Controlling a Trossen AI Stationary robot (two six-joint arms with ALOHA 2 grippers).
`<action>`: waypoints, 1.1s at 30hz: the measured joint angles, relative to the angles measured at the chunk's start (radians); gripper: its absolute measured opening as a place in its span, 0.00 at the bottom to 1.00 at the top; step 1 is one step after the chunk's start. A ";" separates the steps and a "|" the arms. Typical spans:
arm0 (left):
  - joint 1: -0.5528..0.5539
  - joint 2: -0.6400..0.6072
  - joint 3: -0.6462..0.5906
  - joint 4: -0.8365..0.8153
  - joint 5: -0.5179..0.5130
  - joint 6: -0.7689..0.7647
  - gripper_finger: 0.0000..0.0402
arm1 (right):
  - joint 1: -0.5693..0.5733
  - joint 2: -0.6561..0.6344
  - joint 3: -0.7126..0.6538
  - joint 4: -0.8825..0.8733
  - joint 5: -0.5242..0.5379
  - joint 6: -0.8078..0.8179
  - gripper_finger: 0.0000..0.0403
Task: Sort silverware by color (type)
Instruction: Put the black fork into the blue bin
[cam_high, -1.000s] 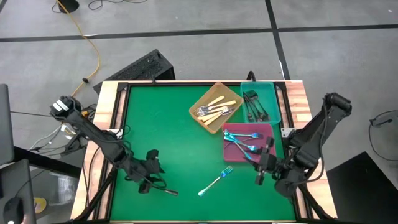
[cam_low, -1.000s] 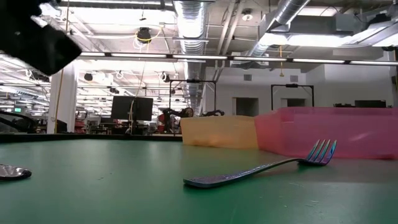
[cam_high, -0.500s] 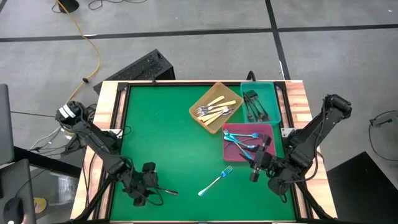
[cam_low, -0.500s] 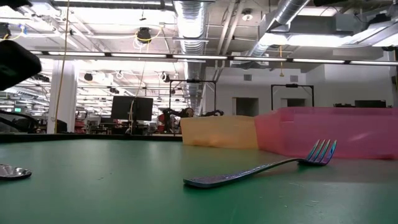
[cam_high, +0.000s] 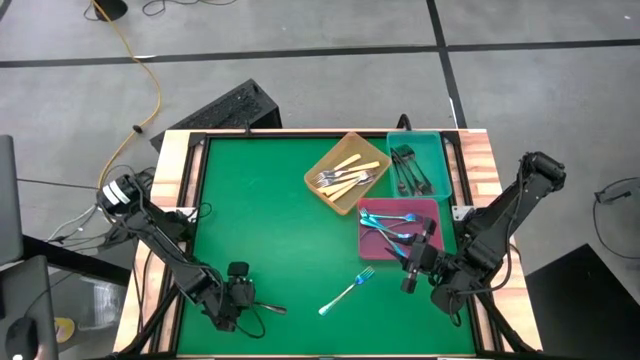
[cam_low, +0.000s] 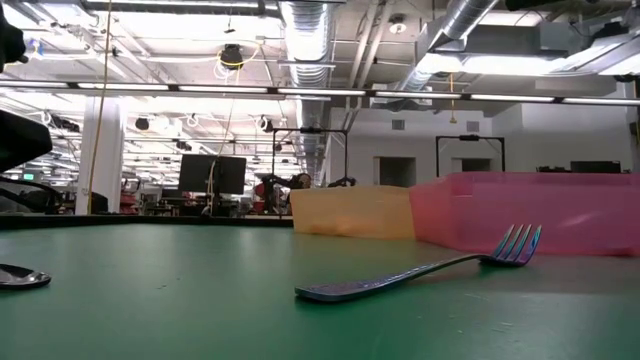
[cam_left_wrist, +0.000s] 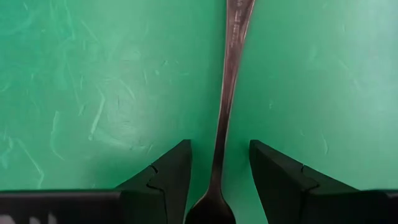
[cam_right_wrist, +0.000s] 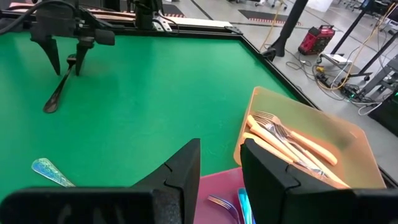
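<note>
Black fork (cam_high: 268, 308) lies flat on the green counter (cam_high: 270, 220) near the front-left edge, left pincer (cam_left_wrist: 219, 174) spread open astride its handle, not gripping. Iridescent fork (cam_high: 346, 291) lies alone front-centre, just short of the pink tray (cam_high: 432, 212). Right pincer (cam_right_wrist: 219, 163) hovers over that tray's front edge, slightly open, empty. Orange tray (cam_high: 325, 163) and teal tray (cam_high: 440, 155) sit at back-right. Left half of the counter is otherwise bare; open-plan room beyond.

Black fork (cam_left_wrist: 229, 93), both ends cropped
</note>
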 joint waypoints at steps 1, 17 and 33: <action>0.000 0.003 0.000 -0.002 0.000 0.000 0.38 | 0.000 0.000 0.000 0.000 0.000 0.000 0.34; 0.002 0.000 0.000 -0.063 0.015 0.024 0.02 | 0.000 0.000 0.000 0.000 0.000 0.002 0.34; -0.006 -0.106 -0.012 -0.051 -0.119 0.067 0.00 | -0.001 0.000 0.000 0.009 0.001 0.019 0.34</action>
